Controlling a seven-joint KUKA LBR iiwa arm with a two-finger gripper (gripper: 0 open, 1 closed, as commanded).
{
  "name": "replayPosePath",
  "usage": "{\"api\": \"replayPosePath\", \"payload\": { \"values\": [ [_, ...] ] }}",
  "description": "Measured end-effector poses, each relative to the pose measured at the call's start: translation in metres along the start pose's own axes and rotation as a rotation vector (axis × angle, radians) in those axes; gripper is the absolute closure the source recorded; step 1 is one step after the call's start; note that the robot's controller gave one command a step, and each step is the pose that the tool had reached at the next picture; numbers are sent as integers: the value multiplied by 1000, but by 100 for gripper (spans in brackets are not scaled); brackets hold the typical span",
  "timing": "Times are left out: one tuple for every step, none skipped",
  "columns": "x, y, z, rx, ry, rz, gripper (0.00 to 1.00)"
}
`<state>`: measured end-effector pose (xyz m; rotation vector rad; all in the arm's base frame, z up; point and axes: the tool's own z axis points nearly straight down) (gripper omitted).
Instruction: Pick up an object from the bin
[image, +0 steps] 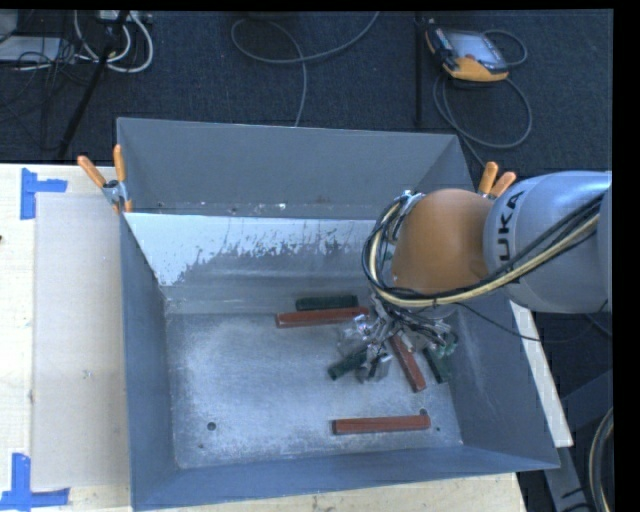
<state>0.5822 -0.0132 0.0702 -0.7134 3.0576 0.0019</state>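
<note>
My gripper (372, 352) is low in the right half of the bin, its metal fingers down among a small cluster of things under the orange wrist cover. A dark green piece (345, 368) lies at the fingertips, pointing down-left. A short red-brown stick (408, 364) lies slanted just right of the fingers, with a small green bit (440, 358) beside it. The cover hides the upper fingers, and how the jaws stand is unclear.
A long red-brown stick (318, 317) lies behind the gripper with a dark green bar (326, 301) just above it. Another red-brown stick (381, 425) rests flat near the front wall. The left half of the bin floor is bare grey metal.
</note>
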Motion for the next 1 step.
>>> {"api": "replayPosePath", "payload": {
  "values": [
    [-8,-2,-170,5,-8,77,100]
  ]
}}
